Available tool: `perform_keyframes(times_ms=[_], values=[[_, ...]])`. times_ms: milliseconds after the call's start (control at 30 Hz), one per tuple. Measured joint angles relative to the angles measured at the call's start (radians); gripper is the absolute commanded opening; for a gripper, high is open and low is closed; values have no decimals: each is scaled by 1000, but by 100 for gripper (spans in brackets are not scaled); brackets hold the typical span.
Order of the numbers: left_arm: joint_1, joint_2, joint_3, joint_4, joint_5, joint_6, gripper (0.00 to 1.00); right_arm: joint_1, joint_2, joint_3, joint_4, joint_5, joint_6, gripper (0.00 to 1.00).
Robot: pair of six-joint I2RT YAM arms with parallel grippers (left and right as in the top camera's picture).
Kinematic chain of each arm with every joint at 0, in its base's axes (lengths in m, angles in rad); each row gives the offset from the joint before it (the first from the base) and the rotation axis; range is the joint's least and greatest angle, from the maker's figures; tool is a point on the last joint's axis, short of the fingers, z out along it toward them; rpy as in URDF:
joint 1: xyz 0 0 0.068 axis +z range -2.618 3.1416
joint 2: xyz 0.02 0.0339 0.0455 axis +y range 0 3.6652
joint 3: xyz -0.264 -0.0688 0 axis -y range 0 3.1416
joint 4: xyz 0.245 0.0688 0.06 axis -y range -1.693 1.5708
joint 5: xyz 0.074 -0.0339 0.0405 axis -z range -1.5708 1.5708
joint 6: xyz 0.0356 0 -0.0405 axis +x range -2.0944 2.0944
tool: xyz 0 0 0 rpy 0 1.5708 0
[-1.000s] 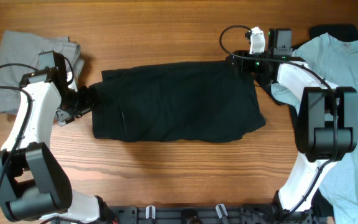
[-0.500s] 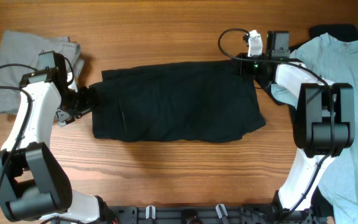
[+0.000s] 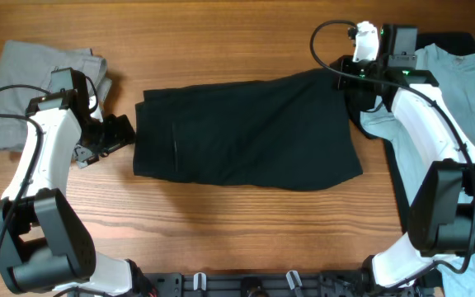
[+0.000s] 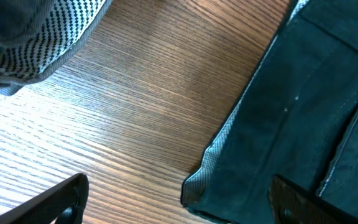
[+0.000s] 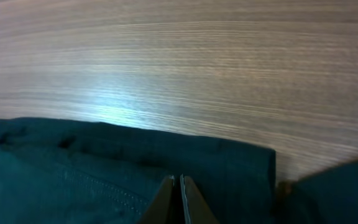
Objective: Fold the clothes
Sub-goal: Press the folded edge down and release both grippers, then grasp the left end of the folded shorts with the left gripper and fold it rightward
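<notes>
Black shorts [image 3: 246,128]: spread flat across the middle of the overhead frame, shifted toward the right since a second ago, upper right corner drawn up toward the top right. Clamped at that corner by the right gripper [image 3: 342,76], fingers [image 5: 164,203] pressed together on the dark cloth in the right wrist view. Carried right and upward along with that corner.

Left edge of the cloth slid rightward at the left gripper [image 3: 122,132]: touching that edge earlier, now with it right at the fingertips. Fingers [image 4: 61,199] spread wide apart low in the left wrist view, pale-lined waistband corner [image 4: 207,165] lying between them.

Bottom hem slanting down toward the lower right. Broad strip of bare table [image 3: 221,239] below the hem across the lower frame, narrower strip along the top centre. Grey shorts [image 3: 23,91] bunched at the upper left, behind the left arm and well apart from the black cloth. Pale blue T-shirt [image 3: 468,124] down the right edge, under the right arm, sleeve just beside the black cloth's right side.
</notes>
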State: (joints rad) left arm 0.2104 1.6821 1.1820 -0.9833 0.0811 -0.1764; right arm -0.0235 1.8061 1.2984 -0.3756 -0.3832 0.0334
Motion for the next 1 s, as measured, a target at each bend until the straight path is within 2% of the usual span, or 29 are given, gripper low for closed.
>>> perform_keyframes(times_ms=[133, 167, 200, 267, 300, 333, 367, 400, 433, 500, 567, 600, 633, 667, 767, 833, 900, 1000], values=[[0, 0, 0, 0, 0, 0, 97, -2, 19, 0, 2, 30, -2, 89], [0, 0, 0, 0, 0, 0, 96, -2, 21, 0, 1, 33, 4, 85], [0, 0, 0, 0, 0, 0, 93, -2, 21, 0, -1, 33, 12, 76], [0, 0, 0, 0, 14, 2, 80, -2, 21, 0, -71, 20, 30, 60], [0, 0, 0, 2, 33, 7, 69, -2, 21, 2, -122, 2, 34, 48], [-1, 0, 0, 10, 48, 10, 61, -3, 21, 2, -174, -18, 40, 29], [-5, 0, 0, 25, 63, 10, 46, -2, 21, 1, -269, -44, 42, 17], [-10, 0, -2, 44, 74, 14, 34, 3, 21, 0, -326, -55, 45, 13], [-18, 0, -7, 79, 79, 14, 23, 13, 21, 2, -418, -54, 55, 13], [-40, 1, -26, 148, 87, 14, 19, 45, 23, -14, -529, -11, 119, 11], [-71, 2, -66, 223, 94, 14, 22, 75, 24, -84, -557, 71, 209, 11], [-95, 6, -99, 263, 98, 14, 32, 75, 26, -137, -547, 118, 254, 12], [-106, 10, -113, 277, 101, 14, 36, 69, 27, -170, -540, 146, 278, 12], [-121, 17, -130, 288, 104, 12, 46, 42, 29, -245, -520, 194, 327, 12], [-127, 42, -146, 285, 103, 11, 67, -49, 9, -282, -531, 209, 388, 11], [-118, 42, -147, 285, 103, 14, 71, -103, 9, -282, -541, 209, 393, 11], [-93, 42, -147, 281, 103, 11, 81, -163, 11, -277, -559, 205, 380, 14], [-76, 43, -147, 281, 121, 11, 90, -183, 11, -228, -601, 113, 228, 17]])
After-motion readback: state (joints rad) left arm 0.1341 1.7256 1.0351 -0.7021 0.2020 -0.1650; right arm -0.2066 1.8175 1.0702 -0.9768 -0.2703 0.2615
